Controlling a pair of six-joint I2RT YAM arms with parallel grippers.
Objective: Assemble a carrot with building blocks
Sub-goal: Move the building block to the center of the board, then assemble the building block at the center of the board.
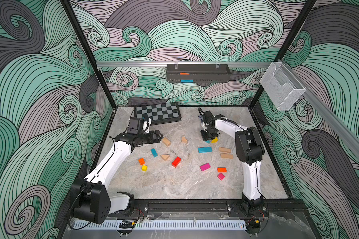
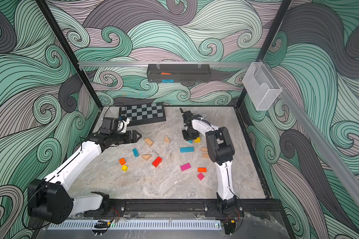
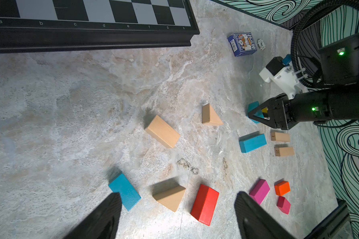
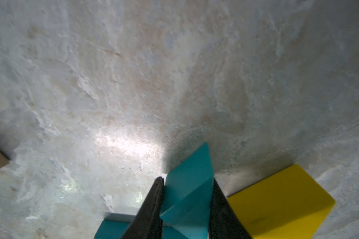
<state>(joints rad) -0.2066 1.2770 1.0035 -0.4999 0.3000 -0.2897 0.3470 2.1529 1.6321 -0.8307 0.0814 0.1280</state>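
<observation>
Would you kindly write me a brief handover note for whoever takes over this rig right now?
Left end effector: open and empty, above the table.
Right end effector: shut on the teal wedge, beside a yellow block.
Blocks: the others lie scattered and apart, among them an orange cube, an orange bar and a teal bar.
Done: nothing joined yet.
Left: the whole carrot.
</observation>
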